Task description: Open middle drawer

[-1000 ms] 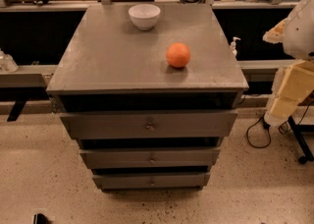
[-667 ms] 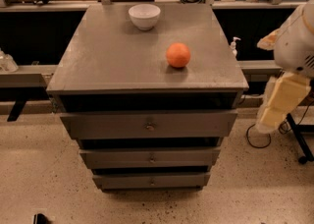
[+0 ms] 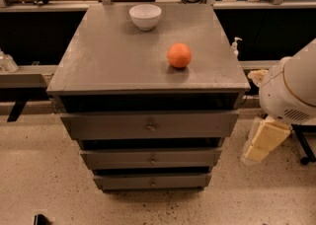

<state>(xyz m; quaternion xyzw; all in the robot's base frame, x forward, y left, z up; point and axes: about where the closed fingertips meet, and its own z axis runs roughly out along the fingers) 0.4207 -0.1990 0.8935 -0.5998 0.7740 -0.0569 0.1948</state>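
Note:
The grey cabinet has three drawers, all closed. The middle drawer is the second one, with a long low flat front and a small round knob. My gripper is the cream-coloured piece hanging low at the right of the cabinet, about level with the middle drawer and apart from it. The white arm housing sits above the gripper.
A white bowl and an orange ball sit on the cabinet top. The taller top drawer and the lowest drawer flank the middle one. A small pump bottle stands behind at the right. Speckled floor lies in front.
The arm and gripper have moved lower and a little to the left, closer to the cabinet's right side. The drawers, bowl and ball have not moved.

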